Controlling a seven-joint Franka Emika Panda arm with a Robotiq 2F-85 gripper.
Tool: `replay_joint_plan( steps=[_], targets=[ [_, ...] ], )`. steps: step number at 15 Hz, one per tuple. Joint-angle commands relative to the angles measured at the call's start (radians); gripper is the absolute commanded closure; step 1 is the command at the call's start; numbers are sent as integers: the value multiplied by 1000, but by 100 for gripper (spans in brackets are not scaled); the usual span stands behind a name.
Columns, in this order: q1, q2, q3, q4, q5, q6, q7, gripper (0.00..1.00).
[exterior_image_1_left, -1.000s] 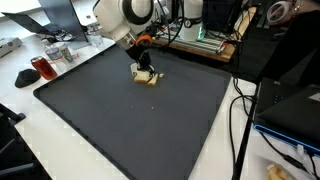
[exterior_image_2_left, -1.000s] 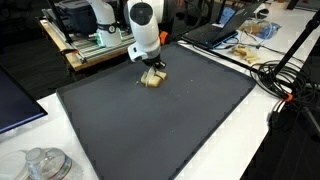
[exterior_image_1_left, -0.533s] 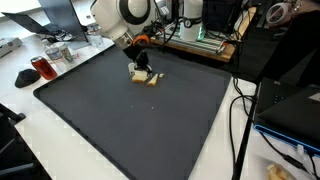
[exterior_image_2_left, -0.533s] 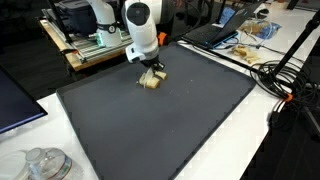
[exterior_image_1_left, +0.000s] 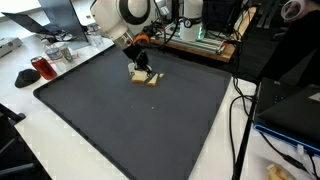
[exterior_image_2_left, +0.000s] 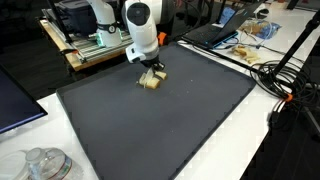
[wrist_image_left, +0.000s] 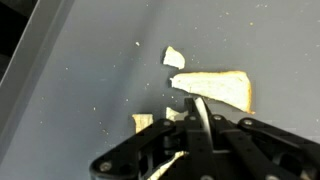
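Gripper (wrist_image_left: 196, 112) clenched: jaws pressed together, thin piece of bread between them. Bread slice (wrist_image_left: 218, 88) lies flat on dark mat (exterior_image_1_left: 130, 130), toward mat's far edge. Slice sits right at fingertips, slightly ahead of them; touching or just above, cannot tell. In wrist view long axis of slice runs sideways, across line of fingers. Small torn piece (wrist_image_left: 174, 57) just beside slice corner, second piece (wrist_image_left: 143, 122) beside gripper. In both exterior views arm reaches in from far side, wrist bent steeply down, gripper almost upright.

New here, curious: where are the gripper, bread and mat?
gripper (exterior_image_2_left: 153, 73), in an exterior view, between its fingertips.
bread (wrist_image_left: 222, 88), wrist view, middle of the slice.
mat (exterior_image_2_left: 190, 120), in an exterior view, bare centre.
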Motion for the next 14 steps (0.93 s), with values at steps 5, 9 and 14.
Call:
replay_joint_plan(
  steps=[5,9,14],
  targets=[
    [0,33,17,-24,11,-20,-86,99],
    [8,20,15,-35,-1,-42,-102,99],
    [33,15,7,-45,-40,-21,-88,99]
  ],
)
